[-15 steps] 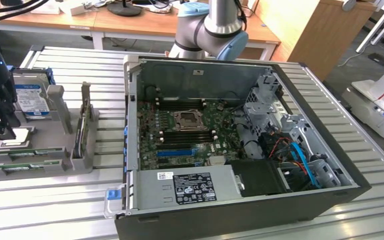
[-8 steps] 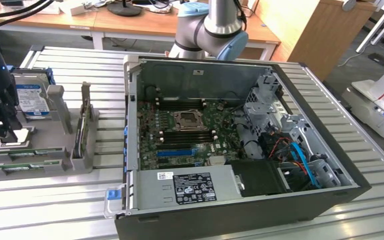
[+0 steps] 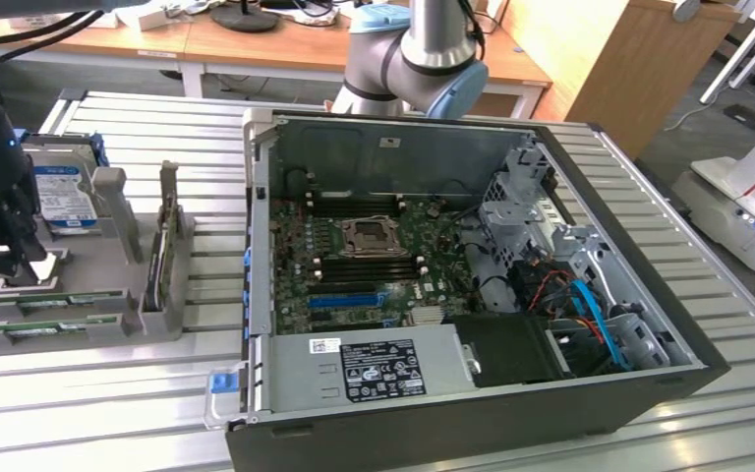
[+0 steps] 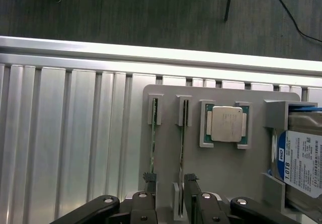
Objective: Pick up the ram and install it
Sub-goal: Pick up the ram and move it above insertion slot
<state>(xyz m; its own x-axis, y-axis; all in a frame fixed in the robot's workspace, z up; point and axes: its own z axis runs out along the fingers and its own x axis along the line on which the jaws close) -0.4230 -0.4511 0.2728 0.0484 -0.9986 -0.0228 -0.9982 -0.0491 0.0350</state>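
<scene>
Progress: nothing is seen lifted; pickup and installation are both judged undone
Ram: the ram [image 4: 182,143] is stood on edge in a slot of the grey holder [image 4: 226,173], with a second stick [image 4: 153,143] in the slot beside it
Gripper: the gripper [image 4: 169,177] is held spread wide over the holder, with nothing pinched
Ram to gripper: only one stick is framed between the fingertips [image 4: 190,176]; contact cannot be told
Destination: the motherboard [image 3: 338,285] in the open case [image 3: 391,152] lies well apart
</scene>
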